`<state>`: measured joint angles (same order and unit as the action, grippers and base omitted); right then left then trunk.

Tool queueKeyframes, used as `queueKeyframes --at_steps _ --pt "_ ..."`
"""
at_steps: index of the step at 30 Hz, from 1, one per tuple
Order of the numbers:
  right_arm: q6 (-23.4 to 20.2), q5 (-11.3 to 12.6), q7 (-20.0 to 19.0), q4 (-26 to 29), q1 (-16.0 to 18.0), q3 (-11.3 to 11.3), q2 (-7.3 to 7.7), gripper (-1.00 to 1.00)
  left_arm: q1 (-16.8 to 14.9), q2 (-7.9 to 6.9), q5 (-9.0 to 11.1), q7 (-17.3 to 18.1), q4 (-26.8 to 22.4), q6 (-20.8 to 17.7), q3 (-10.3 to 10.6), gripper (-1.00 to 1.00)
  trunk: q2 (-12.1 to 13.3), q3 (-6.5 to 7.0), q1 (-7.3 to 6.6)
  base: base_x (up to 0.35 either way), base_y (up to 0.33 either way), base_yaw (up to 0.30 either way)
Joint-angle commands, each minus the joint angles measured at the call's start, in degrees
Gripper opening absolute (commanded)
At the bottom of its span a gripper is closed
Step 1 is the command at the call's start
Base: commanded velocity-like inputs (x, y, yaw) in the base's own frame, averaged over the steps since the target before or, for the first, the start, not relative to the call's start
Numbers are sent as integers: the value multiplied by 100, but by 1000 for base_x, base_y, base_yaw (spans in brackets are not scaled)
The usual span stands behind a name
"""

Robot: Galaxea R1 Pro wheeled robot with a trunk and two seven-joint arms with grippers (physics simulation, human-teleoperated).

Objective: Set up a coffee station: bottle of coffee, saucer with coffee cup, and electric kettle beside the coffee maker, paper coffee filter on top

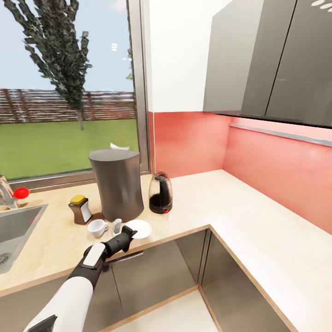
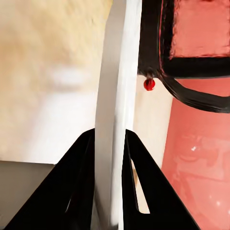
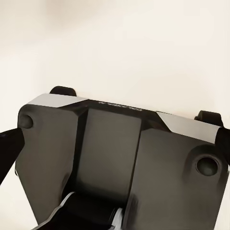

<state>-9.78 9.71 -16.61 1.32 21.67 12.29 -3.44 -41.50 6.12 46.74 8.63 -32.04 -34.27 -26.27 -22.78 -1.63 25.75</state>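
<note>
The left tool (image 1: 125, 236) is clenched on the near rim of the white saucer (image 1: 139, 228), which is just above the bench (image 1: 258, 230) before the coffee maker (image 1: 116, 184), the cup (image 1: 97, 227) just left of it.

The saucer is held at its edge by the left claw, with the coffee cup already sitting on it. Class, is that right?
Partly. The left claw does grip the saucer, but the head view shows the coffee cup standing on the countertop beside it.

Coffee maker (image 1: 115, 183) looks like matt dark metal, the electric kettle (image 1: 160, 193) glossy glass-like, the saucer (image 1: 139, 228) smooth white, and the bench (image 1: 258, 221) matt beige stone-ish.
</note>
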Motion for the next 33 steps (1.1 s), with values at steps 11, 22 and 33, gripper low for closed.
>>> queueKeyframes --at_steps 11,22,33 --pt "-33 58 -9 8 3 46 1 100 -8 43 -24 -54 58 -61 -34 -100 -14 -13 4 104 -54 0" --pt "-33 58 -9 8 -5 46 8 100 -8 13 -7 -54 185 -53 -36 -100 -14 -13 4 70 -72 0" --pt "-33 58 -9 8 -7 46 6 100 -8 3 -9 -46 456 -53 -36 -100 -14 -13 4 94 -2 0"
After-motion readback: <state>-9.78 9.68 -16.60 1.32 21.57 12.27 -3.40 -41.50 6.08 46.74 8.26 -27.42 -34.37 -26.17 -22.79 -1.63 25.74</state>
